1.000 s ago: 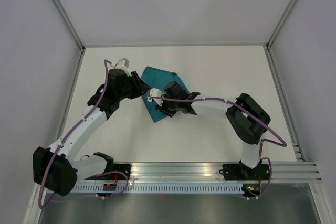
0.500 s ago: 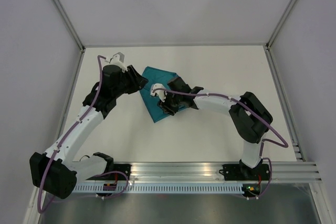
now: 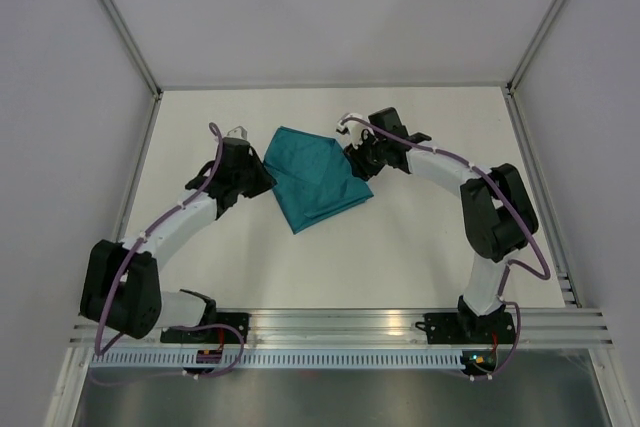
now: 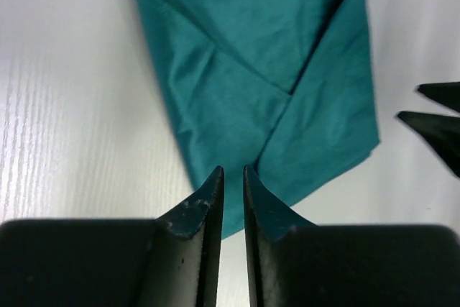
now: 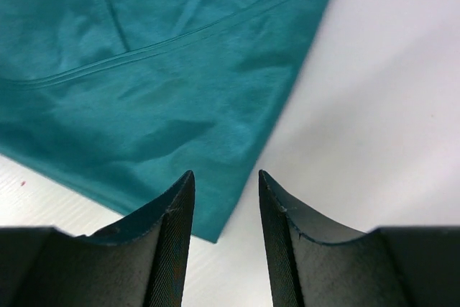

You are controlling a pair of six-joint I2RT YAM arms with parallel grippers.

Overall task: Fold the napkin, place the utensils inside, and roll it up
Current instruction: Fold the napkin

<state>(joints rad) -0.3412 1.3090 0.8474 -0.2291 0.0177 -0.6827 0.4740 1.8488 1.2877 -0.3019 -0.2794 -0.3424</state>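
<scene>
The folded napkin (image 3: 315, 175) is noted flat on the desk (image 3: 420, 247) between the arms, one corner under the open right jaws, its opposite side under the narrowly parted left jaws.

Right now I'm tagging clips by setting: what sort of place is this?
Likely a robotics lab test cell: plain white panel walls in metal framing, a white tabletop, and a slotted aluminium rail at its near edge.
</scene>
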